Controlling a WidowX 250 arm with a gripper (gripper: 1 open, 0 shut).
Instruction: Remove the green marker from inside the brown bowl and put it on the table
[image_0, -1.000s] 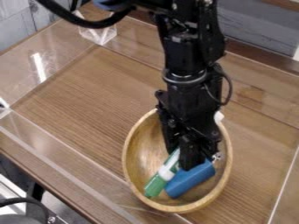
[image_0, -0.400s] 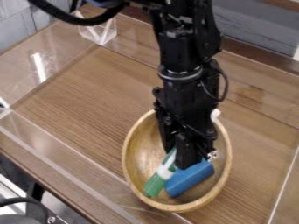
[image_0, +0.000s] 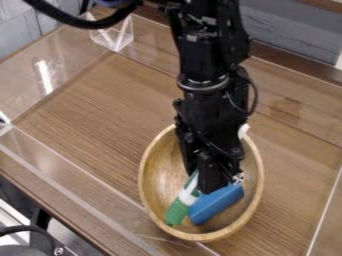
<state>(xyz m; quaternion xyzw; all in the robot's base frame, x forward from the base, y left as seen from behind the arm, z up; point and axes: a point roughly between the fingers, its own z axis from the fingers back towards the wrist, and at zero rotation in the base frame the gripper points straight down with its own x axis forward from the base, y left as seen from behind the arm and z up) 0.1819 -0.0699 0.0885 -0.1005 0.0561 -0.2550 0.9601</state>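
Observation:
The brown bowl (image_0: 151, 170) sits on the table (image_0: 94, 110) at the front right. Inside it the green marker (image_0: 186, 197) lies tilted, its green end (image_0: 177, 212) low near the front of the bowl and its white barrel running up under my fingers. My black gripper (image_0: 205, 180) points almost straight down into the bowl and is shut on the marker's upper end. That upper end is hidden by the fingers.
A blue rectangular block (image_0: 219, 203) lies in the bowl right beside the marker and touches my gripper's right side. Clear acrylic walls (image_0: 40, 75) run along the table's left and front edges. A small clear piece (image_0: 115, 38) stands at the back.

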